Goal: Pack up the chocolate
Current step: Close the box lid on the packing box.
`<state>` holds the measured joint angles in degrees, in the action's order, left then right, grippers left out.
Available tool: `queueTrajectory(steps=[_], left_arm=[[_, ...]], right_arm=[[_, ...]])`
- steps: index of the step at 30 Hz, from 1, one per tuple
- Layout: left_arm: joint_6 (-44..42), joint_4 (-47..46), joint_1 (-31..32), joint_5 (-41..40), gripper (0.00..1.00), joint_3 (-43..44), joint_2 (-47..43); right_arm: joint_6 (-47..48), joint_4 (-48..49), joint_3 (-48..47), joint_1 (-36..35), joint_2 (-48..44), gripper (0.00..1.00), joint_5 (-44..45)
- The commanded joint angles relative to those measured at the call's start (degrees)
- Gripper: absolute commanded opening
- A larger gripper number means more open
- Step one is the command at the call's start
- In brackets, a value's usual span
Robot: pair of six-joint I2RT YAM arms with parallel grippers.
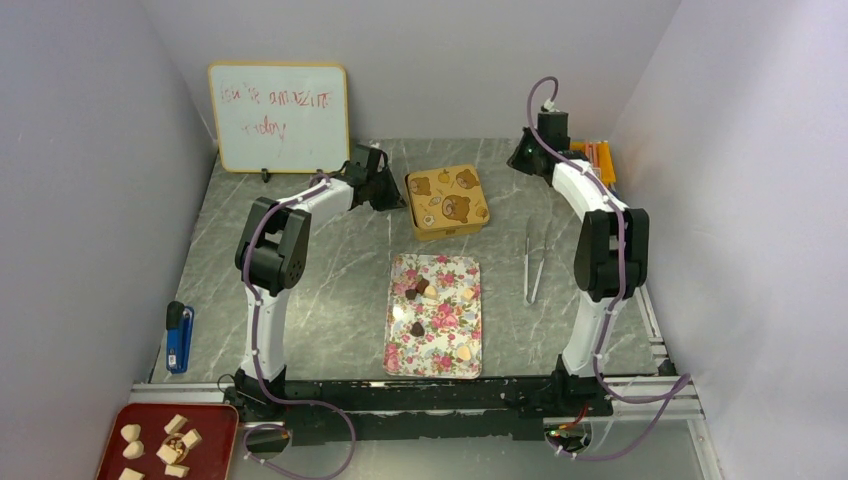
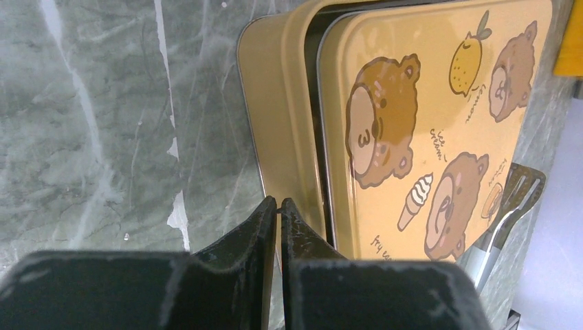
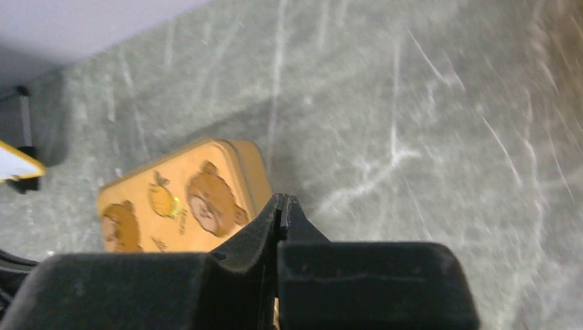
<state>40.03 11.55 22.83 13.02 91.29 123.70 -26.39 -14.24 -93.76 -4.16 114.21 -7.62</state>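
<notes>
Tin: a rectangular yellow metal tin printed with brown bears [image 1: 447, 202] lies at the far middle of the scene, between the two arms. Its lid sits on top, slightly shifted, leaving a dark slit along the left edge.
Other things: thin metal tweezers [image 1: 535, 268] lie right of the patterned tray. A white dry-erase board with red scribble [image 1: 278, 117] stands at the far left. A blue oblong object [image 1: 179, 338] lies by the near left edge. A red tray [image 1: 210, 425] at the near left corner holds pale beige chunks [image 1: 168, 453]. An orange object [image 1: 603, 160] sits at the far right.
Surface: grey-green marbled tabletop [image 1: 330, 290].
Room: plain pale lilac walls [image 1: 90, 150] on the left, far and right sides.
Chocolates: small dark brown, tan and cream chocolates [image 1: 417, 328] lie scattered on a rectangular rose-patterned tray [image 1: 434, 370] in the middle, just on the near side of the tin.
Left tool: the left tool [image 2: 278, 206] is closed, its black fingers nearly meeting with nothing between them. Its tips are just beside the tin's left wall; contact cannot be told. The chocolates lie well apart, nearer and to the right.
Right tool: the right tool [image 3: 282, 205] is closed and empty. It hangs above bare tabletop at the far right, with the tin to its left and the chocolates well apart on the near side.
</notes>
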Motion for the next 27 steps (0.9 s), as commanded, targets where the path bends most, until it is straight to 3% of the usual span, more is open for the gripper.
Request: queueTrajectory(steps=[1, 9, 27], left_arm=[[-0.50, -1.25, 0.02, -1.32, 0.13, -0.18, -1.98], [-0.24, -1.53, -0.50, -1.68, 0.13, 1.02, -0.48], [-1.06, 0.61, -0.81, -1.30, 0.13, 7.19, 4.24]], right_arm=[[2.09, -4.02, 6.15, -0.91, -4.17, 0.00, 6.36], [1.70, -4.85, 13.27, -3.11, -8.47, 0.00, 7.38], [1.00, -6.83, 15.78, -7.17, -7.14, 0.00, 9.19]])
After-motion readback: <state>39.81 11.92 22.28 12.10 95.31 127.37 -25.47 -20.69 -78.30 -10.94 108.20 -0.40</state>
